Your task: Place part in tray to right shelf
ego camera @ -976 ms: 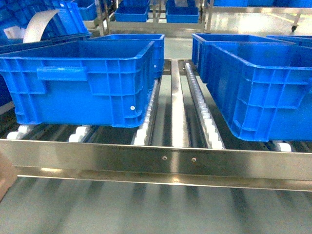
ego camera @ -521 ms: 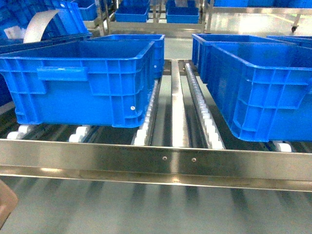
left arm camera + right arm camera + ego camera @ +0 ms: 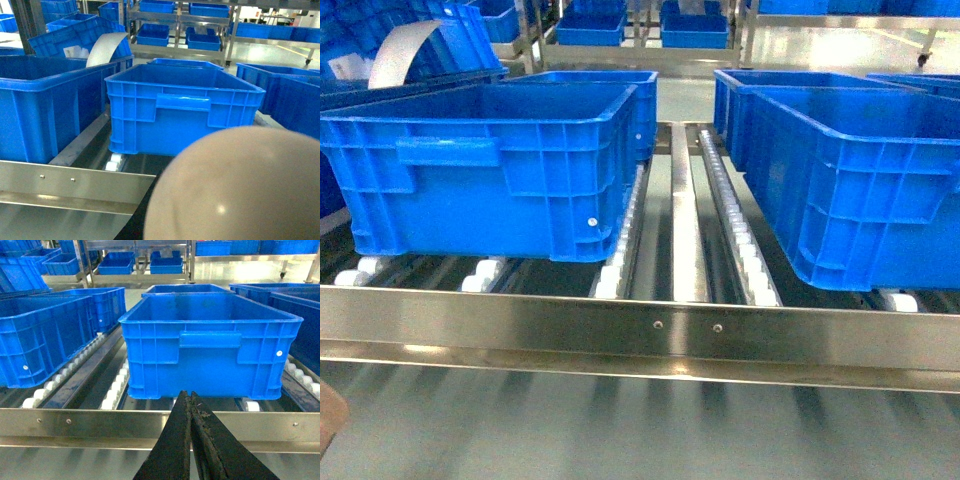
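Note:
The pale beige tray [image 3: 235,185] hangs close before the left wrist camera, its rounded back filling the lower right and hiding my left gripper's jaws. In the head view only a corner of the tray [image 3: 328,422] shows at the bottom left. The part is out of view. The right shelf [image 3: 640,325] is a steel rack with a flat front rail and lanes of white rollers [image 3: 745,250]. In the right wrist view my right gripper [image 3: 189,396] is shut with nothing in it, just in front of the shelf rail [image 3: 100,422].
A big blue crate [image 3: 490,165] stands on the shelf's left lanes and another blue crate [image 3: 860,180] on the right, with a bare roller lane between them. More crates and steel racks stand behind. Grey floor lies below the rail.
In the head view the tray's corner has sunk down and left, so less of it shows now. The shelf and crates have not moved.

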Robot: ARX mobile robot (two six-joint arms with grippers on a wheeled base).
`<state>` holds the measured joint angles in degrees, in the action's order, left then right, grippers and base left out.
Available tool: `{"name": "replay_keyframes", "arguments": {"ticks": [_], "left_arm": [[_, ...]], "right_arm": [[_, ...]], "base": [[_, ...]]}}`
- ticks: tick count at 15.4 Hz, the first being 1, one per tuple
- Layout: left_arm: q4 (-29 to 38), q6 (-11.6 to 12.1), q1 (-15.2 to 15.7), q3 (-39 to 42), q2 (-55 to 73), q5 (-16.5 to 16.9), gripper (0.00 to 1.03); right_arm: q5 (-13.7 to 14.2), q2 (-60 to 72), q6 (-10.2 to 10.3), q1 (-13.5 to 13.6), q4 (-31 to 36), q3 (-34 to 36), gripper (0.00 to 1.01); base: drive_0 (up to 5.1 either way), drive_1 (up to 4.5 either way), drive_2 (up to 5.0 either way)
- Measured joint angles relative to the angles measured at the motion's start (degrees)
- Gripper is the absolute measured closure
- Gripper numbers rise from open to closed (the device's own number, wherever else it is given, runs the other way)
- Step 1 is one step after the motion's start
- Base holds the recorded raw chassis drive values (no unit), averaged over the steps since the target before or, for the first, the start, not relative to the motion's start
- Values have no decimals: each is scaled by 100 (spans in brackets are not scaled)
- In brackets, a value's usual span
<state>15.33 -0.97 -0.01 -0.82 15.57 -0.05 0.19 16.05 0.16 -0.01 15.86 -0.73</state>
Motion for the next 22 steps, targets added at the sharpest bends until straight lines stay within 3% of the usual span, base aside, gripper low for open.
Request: {"name": "replay_keyframes", "arguments": {"ticks": [6,7,8,14,22], "left_arm": [[-741,0,0,-2,-669,2,91],[-1517,11,0,-2,-1213,22,91],[-1565,9,0,-2,-1499,2,91],[-1589,15,0,-7,-1504,4,91],[-1582,15,0,-7,-1504,4,91]], "right_arm": [[0,-629,0,0,-621,0,99],[-4,-1073,0,-4,-1335,-2,99],[0,-1561,0,0,-1598,-2,99],[-2,-1580,0,0,-1617,-2,99],[-4,-1580,2,0,-1617,-2,1]], "base": [[0,0,0],[0,0,0],[0,0,0],[0,0,0],[0,0,0]]}}
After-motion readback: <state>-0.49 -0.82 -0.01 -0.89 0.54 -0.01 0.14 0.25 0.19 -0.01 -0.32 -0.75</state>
